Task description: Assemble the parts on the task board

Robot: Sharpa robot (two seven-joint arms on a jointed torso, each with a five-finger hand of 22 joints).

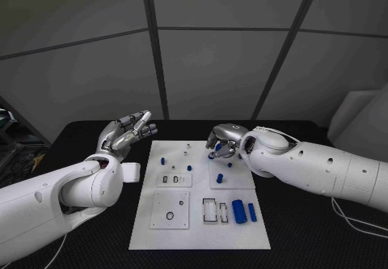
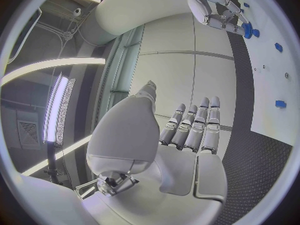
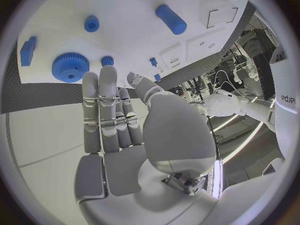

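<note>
The white task board (image 1: 199, 230) lies in the middle of the black table. My right hand (image 1: 225, 141) hovers over its far right part, fingers straight, with nothing in them (image 3: 107, 110). Just beyond its fingertips lie a blue gear (image 3: 70, 66) and a small blue peg (image 3: 107, 60); the gear (image 1: 218, 148) sits under the hand. My left hand (image 1: 129, 131) is raised beside the board's far left corner, open and empty, fingers together and pointing forward to the right, tilted down. Small blue pegs (image 1: 175, 166) stand on the far half. A thick blue cylinder (image 1: 239, 211) and a thinner one (image 1: 252, 212) lie on the near right.
The board has recessed pockets (image 1: 174, 179) and slots (image 1: 215, 210), and a square plate with a ring (image 1: 170, 210). A blue block (image 3: 27, 50) lies near the board's edge. Black table (image 1: 89, 140) surrounds the board. A white cable (image 1: 356, 221) runs at the right.
</note>
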